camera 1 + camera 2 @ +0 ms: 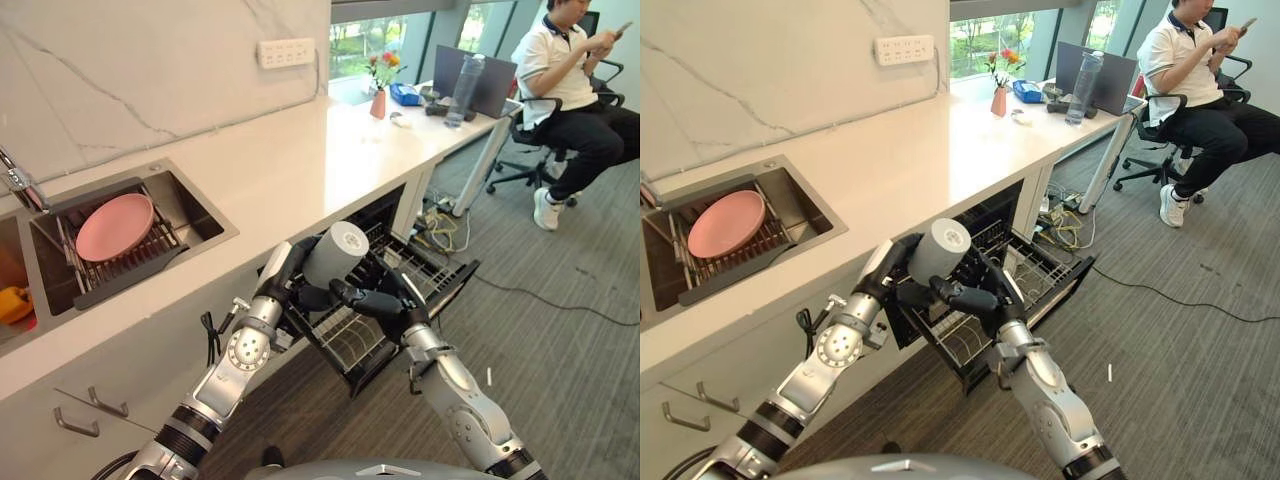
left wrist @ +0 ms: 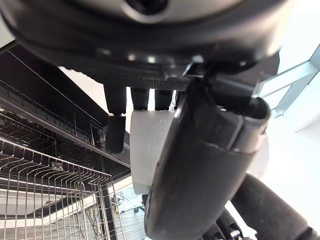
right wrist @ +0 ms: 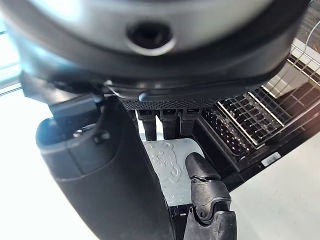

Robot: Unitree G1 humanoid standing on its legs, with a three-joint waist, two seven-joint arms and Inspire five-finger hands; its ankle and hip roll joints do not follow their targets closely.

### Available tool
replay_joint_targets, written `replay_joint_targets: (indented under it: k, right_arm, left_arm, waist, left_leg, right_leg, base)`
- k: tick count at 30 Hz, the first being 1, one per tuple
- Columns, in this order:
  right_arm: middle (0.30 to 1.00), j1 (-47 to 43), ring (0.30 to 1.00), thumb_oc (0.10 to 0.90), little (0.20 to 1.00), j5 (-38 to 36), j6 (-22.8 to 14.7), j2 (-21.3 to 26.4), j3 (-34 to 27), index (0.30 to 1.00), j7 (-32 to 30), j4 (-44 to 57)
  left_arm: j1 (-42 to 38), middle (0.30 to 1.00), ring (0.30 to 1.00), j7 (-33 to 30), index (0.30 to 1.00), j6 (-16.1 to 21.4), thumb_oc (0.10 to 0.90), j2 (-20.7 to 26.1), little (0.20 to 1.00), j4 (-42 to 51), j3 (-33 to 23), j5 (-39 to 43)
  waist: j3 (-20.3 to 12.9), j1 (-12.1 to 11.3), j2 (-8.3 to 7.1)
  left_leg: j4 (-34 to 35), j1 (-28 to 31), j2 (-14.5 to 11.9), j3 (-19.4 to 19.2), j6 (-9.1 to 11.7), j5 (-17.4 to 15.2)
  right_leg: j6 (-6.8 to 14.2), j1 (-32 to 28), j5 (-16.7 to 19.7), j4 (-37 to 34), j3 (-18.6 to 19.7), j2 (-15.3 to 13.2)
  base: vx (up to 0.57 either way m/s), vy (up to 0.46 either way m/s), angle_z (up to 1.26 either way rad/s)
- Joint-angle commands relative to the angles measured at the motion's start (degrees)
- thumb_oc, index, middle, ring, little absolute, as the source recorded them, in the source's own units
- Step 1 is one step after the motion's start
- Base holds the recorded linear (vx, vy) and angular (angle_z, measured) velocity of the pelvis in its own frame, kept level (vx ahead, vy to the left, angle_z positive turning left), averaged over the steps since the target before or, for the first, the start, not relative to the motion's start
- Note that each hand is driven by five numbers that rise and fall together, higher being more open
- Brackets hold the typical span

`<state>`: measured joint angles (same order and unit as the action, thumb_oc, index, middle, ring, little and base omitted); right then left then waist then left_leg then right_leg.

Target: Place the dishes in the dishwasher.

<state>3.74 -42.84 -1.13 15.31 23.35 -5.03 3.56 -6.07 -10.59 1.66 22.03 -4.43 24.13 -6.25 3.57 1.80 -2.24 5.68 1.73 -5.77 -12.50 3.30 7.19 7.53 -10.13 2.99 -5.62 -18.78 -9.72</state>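
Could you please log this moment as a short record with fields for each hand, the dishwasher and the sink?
left hand: curled round grey cup, held above the rack
right hand: fingers on the cup's underside
dishwasher rack: pulled out, wire baskets showing
sink: pink plate lying on its drain rack
person: seated on an office chair

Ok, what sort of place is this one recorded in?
Likely an office kitchenette: a counter with a sunken sink, a pulled-out dishwasher rack below, and a person seated at a desk nearby.
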Motion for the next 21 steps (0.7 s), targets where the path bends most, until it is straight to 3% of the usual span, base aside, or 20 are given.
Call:
replay_joint_targets:
  k: [1, 11, 14, 21]
  right_arm:
    - [0.9, -10.2, 0.9, 0.8, 0.9, -1.0, -5.7, -4.0, 0.2, 0.9, 0.0, 4.2]
    - [0.9, -15.2, 0.9, 0.8, 0.9, -1.2, -7.0, -8.3, 4.0, 0.9, -6.5, 2.1]
    - [0.9, -18.1, 0.9, 0.8, 0.9, -2.8, -7.7, -10.7, 6.3, 0.9, -9.1, 0.3]
    - [0.9, -22.7, 0.9, 0.8, 0.9, -5.4, -10.0, -14.3, 8.6, 0.9, -13.3, -2.9]
  left_arm:
    - [-13.2, 0.3, 0.3, -2.9, 0.3, 3.8, 0.4, -2.4, 0.3, -2.4, 3.2, -0.8]
    - [-15.7, 0.3, 0.3, -8.4, 0.3, 2.7, 0.4, -3.8, 0.3, -5.0, 6.2, -4.7]
    - [-20.5, 0.3, 0.3, -12.9, 0.3, 2.0, 0.4, -5.4, 0.3, -9.9, 8.9, -8.6]
    - [-25.0, 0.3, 0.3, -16.5, 0.3, 1.2, 0.4, -7.2, 0.3, -14.3, 13.4, -13.1]
  waist:
    - [-0.3, -1.7, 1.83]
    - [0.0, -2.5, 2.05]
    - [0.1, -2.6, 1.98]
    - [0.4, -2.9, 2.11]
  left_leg:
    - [-0.7, 4.4, -2.2, 0.5, 2.4, -6.9]
    - [-0.7, 3.8, -1.8, 1.1, 2.3, -6.9]
    - [-0.7, 3.4, -1.7, 1.3, 2.3, -6.8]
    - [-0.7, 3.1, -1.6, 1.7, 2.2, -6.5]
  right_leg:
    - [3.5, 4.1, -0.3, 0.6, -2.2, -2.4]
    - [3.3, 4.2, 0.4, 0.6, -2.4, -2.6]
    - [3.2, 4.3, 0.6, 0.6, -2.5, -2.6]
    - [3.1, 4.4, 0.8, 0.8, -2.9, -2.7]
  base:
    - [0.0, 0.007, 0.06]
    - [0.0, 0.002, 0.03]
    - [-0.01, -0.002, 0.02]
    - [0.0, 0.0, 0.02]
